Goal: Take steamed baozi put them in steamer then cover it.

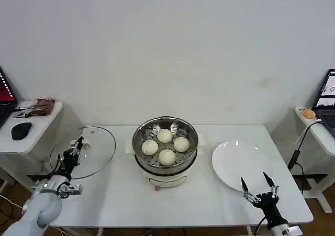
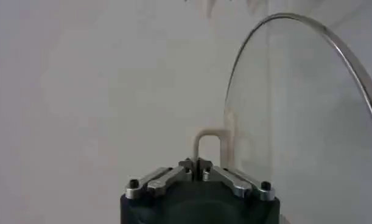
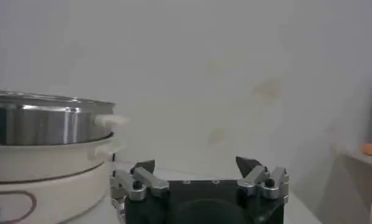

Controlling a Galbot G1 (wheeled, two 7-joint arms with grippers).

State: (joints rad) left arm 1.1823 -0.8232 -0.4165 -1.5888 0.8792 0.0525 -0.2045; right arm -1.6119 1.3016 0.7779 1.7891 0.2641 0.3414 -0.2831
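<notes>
Cover (image 1: 86,149) — lower left, gripped at its handle by the closed left hand (image 1: 77,146); steamer (image 1: 165,165) lies to its right, centre frame. Right hand (image 1: 258,187) — open, empty.

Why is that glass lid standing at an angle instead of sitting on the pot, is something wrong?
Nothing is spilled or broken. The cover is tilted because the left gripper is shut on its handle, lifting it. All four baozi sit in the open steamer, the plate is bare, and the right gripper waits open.
</notes>
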